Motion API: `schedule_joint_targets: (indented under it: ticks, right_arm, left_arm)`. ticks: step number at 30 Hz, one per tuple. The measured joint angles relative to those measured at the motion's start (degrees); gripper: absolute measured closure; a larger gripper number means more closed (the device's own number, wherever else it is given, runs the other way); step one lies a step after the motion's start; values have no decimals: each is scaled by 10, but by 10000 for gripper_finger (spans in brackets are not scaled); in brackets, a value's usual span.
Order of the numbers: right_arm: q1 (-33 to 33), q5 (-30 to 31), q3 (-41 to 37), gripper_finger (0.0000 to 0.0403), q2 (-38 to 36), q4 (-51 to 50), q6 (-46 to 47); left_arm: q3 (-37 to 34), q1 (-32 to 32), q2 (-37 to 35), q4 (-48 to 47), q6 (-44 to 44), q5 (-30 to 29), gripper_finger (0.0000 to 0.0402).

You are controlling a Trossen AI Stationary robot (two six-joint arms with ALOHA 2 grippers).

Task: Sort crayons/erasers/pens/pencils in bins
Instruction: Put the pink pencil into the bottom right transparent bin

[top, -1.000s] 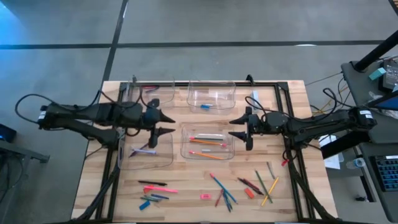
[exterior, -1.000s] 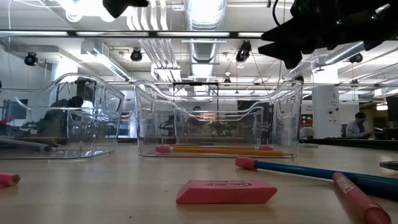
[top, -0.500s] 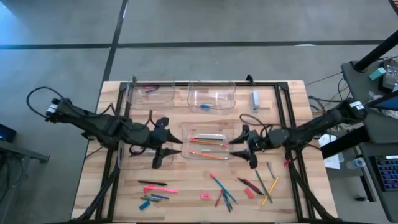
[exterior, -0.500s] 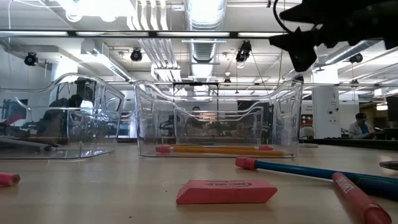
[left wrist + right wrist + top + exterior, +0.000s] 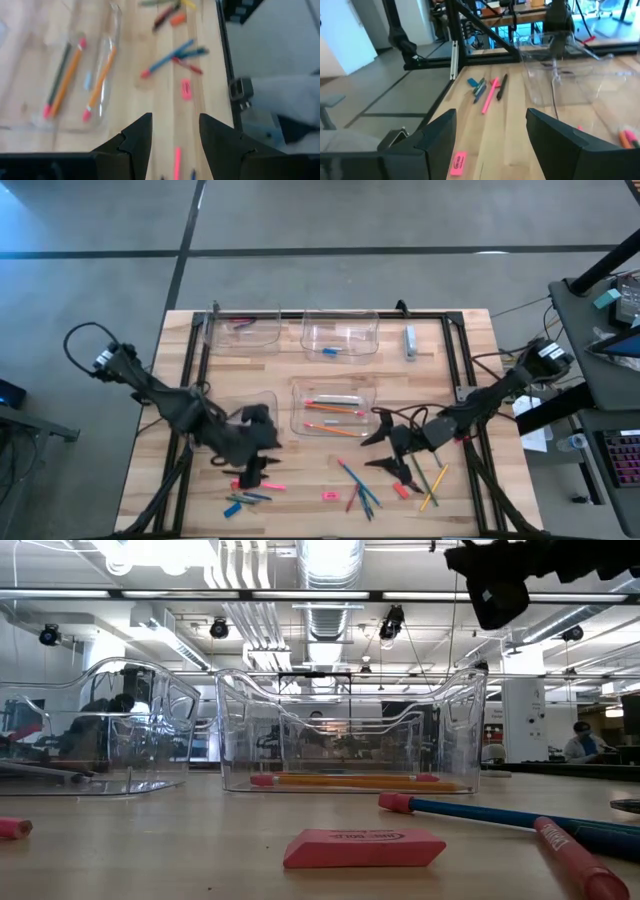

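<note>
Crayons, pens, pencils and erasers lie loose along the near side of the light wooden slatted table, in two groups. The left group holds a slim black pen, a bright pink stick and short blue crayons. The right group holds blue sticks, a red stick, green and yellow pencils and a small orange-red block. A flat pink rectangular eraser lies between the groups; in the low view it rests flat in the foreground.

Four clear plastic rectangular bins stand on the table:
- Far left bin: reddish sticks lie in it.
- Far centre bin: a small blue item lies in it.
- Centre bin: orange and dark green pencils lie in it.
- Left bin: partly covered by the left arm.

A pale blue-grey oblong item lies at the far right of the table.

The left gripper is over the left group, high above the table. Its fingers are spread apart and hold nothing.

The right gripper is between the centre bin and the right group. Its fingers are spread wide and hold nothing.
</note>
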Motion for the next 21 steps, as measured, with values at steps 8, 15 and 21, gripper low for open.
schedule_joint_targets:
  ticks: [8, 15, 21]
  right_arm:
    - [-1, 1, 31, 174, -4, -18, -81]
    - [-14, 44, 48, 174, -4, -16, -152]
    - [-36, 44, 48, 174, -4, -17, -157]
  left_arm:
    - [55, -78, 92, -123, -140, 3, 254]
    - [55, -90, 150, -144, -195, 75, 254]
    - [55, -91, 186, -146, -196, 86, 254]
